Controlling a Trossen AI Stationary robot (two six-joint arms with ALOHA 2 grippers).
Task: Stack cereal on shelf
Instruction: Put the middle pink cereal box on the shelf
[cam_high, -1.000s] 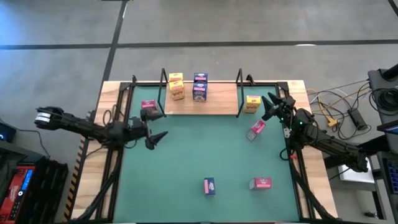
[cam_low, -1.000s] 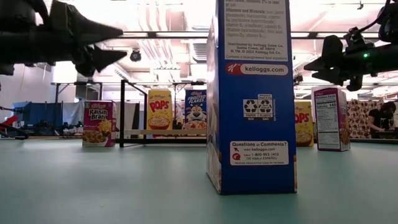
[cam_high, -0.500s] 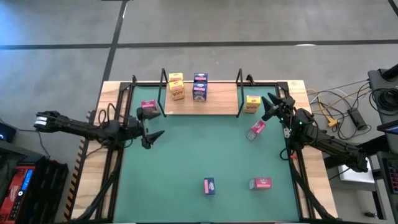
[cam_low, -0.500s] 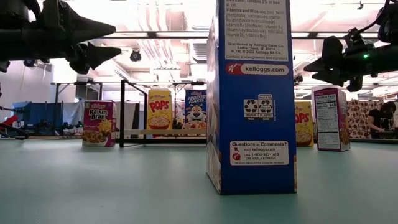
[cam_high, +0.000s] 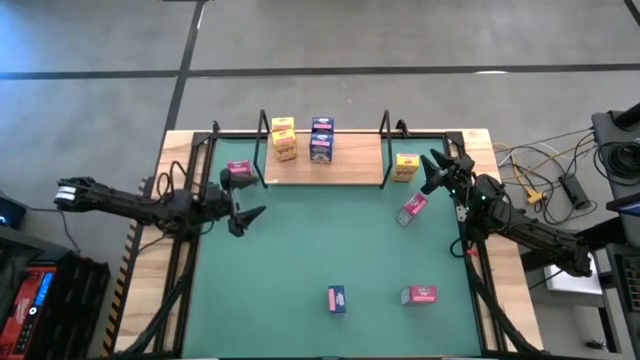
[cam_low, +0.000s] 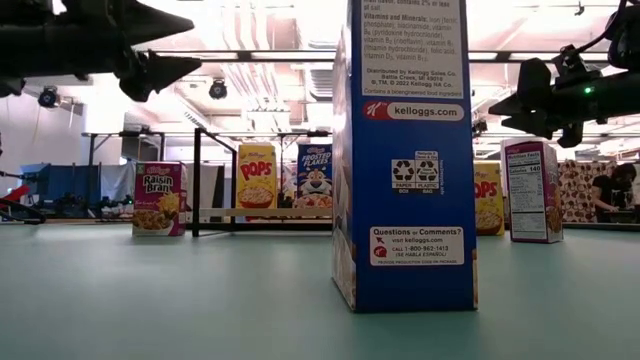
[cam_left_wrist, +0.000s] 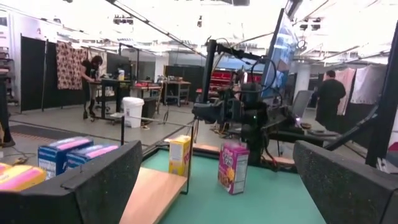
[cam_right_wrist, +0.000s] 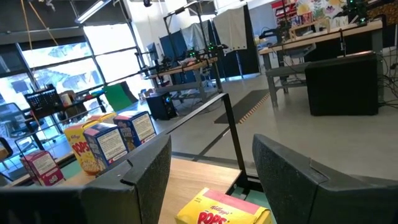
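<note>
The light wood shelf (cam_high: 350, 160) stands at the mat's far side. Yellow boxes (cam_high: 284, 139) and blue boxes (cam_high: 322, 140) stand on it. One pink box (cam_high: 238, 172) stands left of the shelf. A yellow box (cam_high: 406, 166) and a pink box (cam_high: 412, 208) stand to its right. A blue box (cam_high: 337, 299) and a pink box (cam_high: 419, 295) sit near the front edge. My left gripper (cam_high: 250, 218) hovers open above the mat, near the left pink box. My right gripper (cam_high: 428, 172) hovers open beside the yellow box (cam_right_wrist: 224, 211).
The green mat (cam_high: 300, 260) covers most of the table. Black wire uprights (cam_high: 262, 150) rise at the shelf's ends. Cables and gear (cam_high: 560, 185) lie off the table's right side. In the low view the near blue box (cam_low: 405, 150) blocks the middle. People stand in the room behind.
My left gripper has risen and drawn a little toward the table's left and far edges, still open. The right arm and all the boxes have kept still.
</note>
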